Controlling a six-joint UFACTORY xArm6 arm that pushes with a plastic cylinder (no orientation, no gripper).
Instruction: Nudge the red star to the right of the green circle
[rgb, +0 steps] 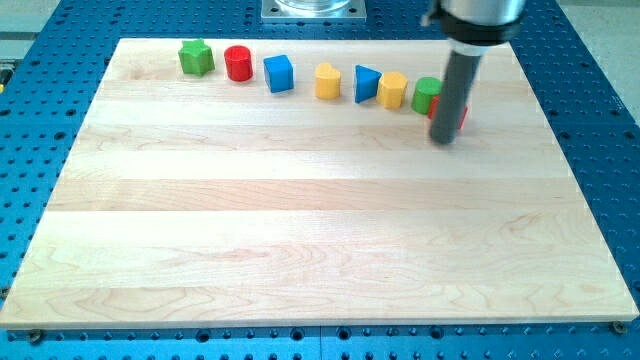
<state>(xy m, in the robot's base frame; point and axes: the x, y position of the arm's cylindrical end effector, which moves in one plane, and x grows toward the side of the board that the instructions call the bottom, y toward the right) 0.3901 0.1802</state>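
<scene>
The green circle (425, 95) stands near the view's top right of the wooden board (300, 230). The red star (461, 116) is just right of and slightly below it, mostly hidden behind the dark rod; only small red edges show. My tip (445, 141) rests on the board directly in front of the red star, touching or nearly touching it, just below and right of the green circle.
A row of blocks runs along the view's top: a green star (196, 57), red cylinder (238, 63), blue cube (279, 73), yellow heart (328, 81), blue triangle (366, 84) and yellow block (392, 90). Blue perforated table surrounds the board.
</scene>
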